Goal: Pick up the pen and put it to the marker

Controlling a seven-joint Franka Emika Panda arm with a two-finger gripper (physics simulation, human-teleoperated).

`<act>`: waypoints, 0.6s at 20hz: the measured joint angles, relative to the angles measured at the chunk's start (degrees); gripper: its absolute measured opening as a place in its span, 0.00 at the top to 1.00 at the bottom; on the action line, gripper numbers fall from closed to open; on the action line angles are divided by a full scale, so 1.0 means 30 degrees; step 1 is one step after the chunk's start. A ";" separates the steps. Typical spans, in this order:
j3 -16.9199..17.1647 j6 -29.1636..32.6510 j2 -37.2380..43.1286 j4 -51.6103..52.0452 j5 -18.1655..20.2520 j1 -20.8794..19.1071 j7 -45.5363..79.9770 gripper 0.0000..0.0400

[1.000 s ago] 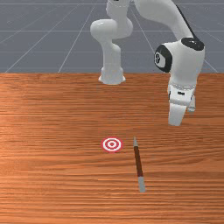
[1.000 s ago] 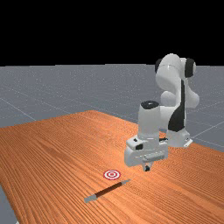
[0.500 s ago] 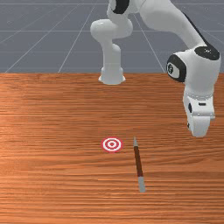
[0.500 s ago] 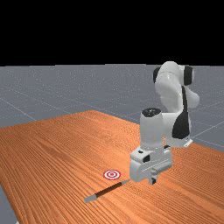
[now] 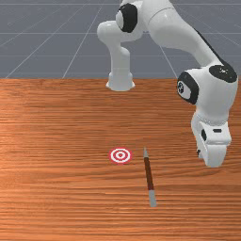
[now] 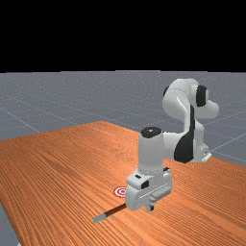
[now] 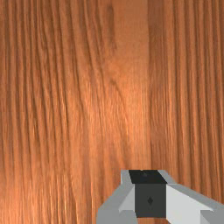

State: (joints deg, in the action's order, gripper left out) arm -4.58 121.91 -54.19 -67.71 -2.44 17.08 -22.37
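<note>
A white-and-grey arm (image 5: pixel 176 26) bends down over an orange-brown table (image 5: pixel 56 117), its gripper (image 6: pixel 151 208) aimed downward, jaws pressed together, to the front view's right of the pen (image 5: pixel 148 174). The pen lies well apart from the table's base-side edge, its long axis nearly square to that edge, tip toward it. The red-and-white marker (image 5: pixel 120 155) sits near the tip.
</note>
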 joint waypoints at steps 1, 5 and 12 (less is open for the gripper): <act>0.0070 0.0520 -0.0634 0.0202 0.0033 0.0039 0.0281 1.00; -0.0187 0.2281 -0.2799 0.0635 0.0693 -0.0208 0.0822 1.00; -0.0084 0.3707 -0.0750 -0.3489 0.0093 -0.3350 -0.4080 1.00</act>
State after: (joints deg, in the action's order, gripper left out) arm -4.84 133.03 -56.44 -78.18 -2.16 7.02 -34.61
